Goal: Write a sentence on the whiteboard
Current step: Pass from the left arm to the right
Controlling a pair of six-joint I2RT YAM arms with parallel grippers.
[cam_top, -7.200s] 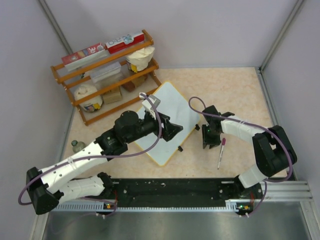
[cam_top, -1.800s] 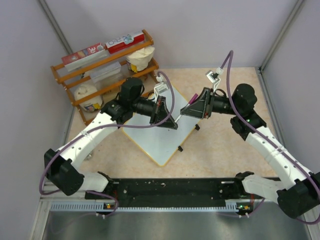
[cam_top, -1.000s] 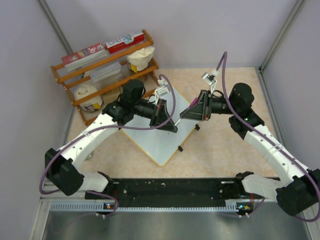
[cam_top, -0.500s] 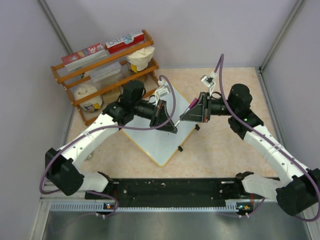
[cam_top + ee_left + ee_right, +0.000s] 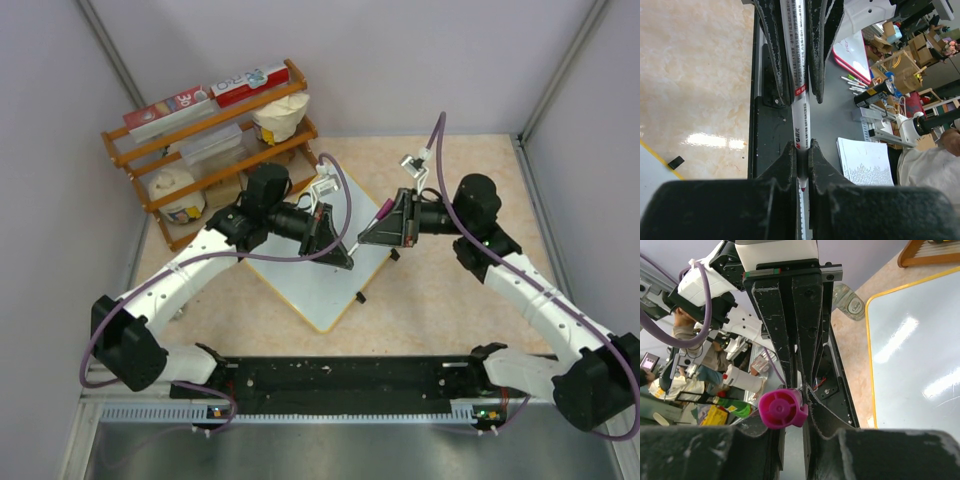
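The whiteboard [image 5: 320, 285], white with a yellow rim and two black clips, lies flat at mid-table. Above its right part my two grippers meet tip to tip. A white marker [image 5: 799, 110] runs between them. My left gripper [image 5: 343, 257] is shut on the marker's rear end, jaws [image 5: 800, 152] tight on the barrel. My right gripper [image 5: 366, 238] is shut on the other end, and the magenta cap [image 5: 782, 408] pokes back between its fingers [image 5: 812, 405]. In the top view the cap [image 5: 384, 209] shows as a pink stub. The board's corner [image 5: 645, 175] and surface [image 5: 920, 355] show in both wrist views.
A wooden rack [image 5: 210, 150] with boxes and bags stands at the back left, close behind the left arm. A small jar [image 5: 852, 301] sits on the table left of the board. Grey walls close in on three sides, and the black base rail [image 5: 340, 375] runs along the near edge.
The marker, which earlier lay on the table at the right, is now held in the air by both grippers. Over the last second the right gripper shifted slightly left; the left one stayed put.
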